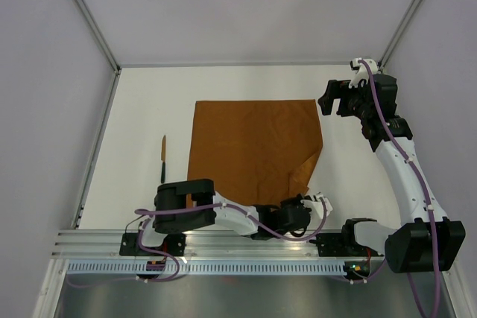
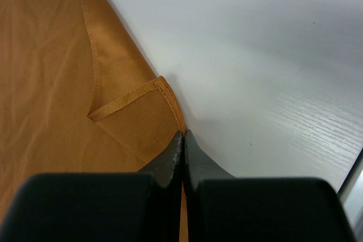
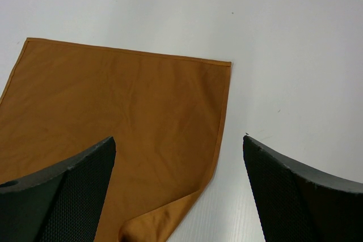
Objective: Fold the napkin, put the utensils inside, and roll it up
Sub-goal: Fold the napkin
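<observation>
The rust-orange napkin (image 1: 250, 147) lies spread in the middle of the table. Its near right corner is turned up and over, showing the underside (image 2: 136, 126). My left gripper (image 1: 302, 205) is low at that corner, shut on the napkin's hemmed edge (image 2: 170, 97); a strip of cloth shows between the closed jaws (image 2: 183, 134). My right gripper (image 1: 339, 98) hovers above the napkin's far right corner, open and empty (image 3: 178, 140), with the napkin (image 3: 113, 111) below it. One thin dark utensil (image 1: 163, 156) lies on the table left of the napkin.
The white table (image 1: 358, 169) is bounded by grey walls with metal frame posts at the left and right. An aluminium rail (image 1: 238, 247) with the arm bases runs along the near edge.
</observation>
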{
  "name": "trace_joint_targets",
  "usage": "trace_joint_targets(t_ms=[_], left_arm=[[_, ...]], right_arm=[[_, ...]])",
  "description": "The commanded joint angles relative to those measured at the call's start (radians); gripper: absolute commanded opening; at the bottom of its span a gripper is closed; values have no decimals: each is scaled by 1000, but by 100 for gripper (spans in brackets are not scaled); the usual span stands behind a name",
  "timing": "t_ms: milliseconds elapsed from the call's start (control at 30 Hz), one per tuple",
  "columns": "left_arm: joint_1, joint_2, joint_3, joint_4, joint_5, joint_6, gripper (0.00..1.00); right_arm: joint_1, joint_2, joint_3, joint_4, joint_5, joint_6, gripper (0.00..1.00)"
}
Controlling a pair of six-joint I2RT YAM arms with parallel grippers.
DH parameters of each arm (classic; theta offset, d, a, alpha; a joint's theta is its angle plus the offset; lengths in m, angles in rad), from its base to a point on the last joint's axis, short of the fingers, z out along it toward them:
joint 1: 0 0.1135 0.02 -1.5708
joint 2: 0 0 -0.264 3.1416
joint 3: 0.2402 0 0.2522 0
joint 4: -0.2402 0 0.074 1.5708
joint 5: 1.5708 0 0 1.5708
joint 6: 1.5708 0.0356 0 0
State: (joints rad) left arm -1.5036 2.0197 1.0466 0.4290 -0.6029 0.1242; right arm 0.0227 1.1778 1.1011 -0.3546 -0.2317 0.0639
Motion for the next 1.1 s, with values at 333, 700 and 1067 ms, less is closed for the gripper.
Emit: trace_joint_targets(t_ms=[333, 700, 1067], left_arm=[[94, -165, -91, 54, 0, -262, 2], [259, -226, -241, 123, 112, -478, 2], [263, -289, -322, 145, 84, -521, 26]], right_arm=[[2, -3, -9, -7, -8, 5, 98], [2, 6, -10, -9, -21, 7, 98], [2, 8, -12, -9, -24, 2, 98]])
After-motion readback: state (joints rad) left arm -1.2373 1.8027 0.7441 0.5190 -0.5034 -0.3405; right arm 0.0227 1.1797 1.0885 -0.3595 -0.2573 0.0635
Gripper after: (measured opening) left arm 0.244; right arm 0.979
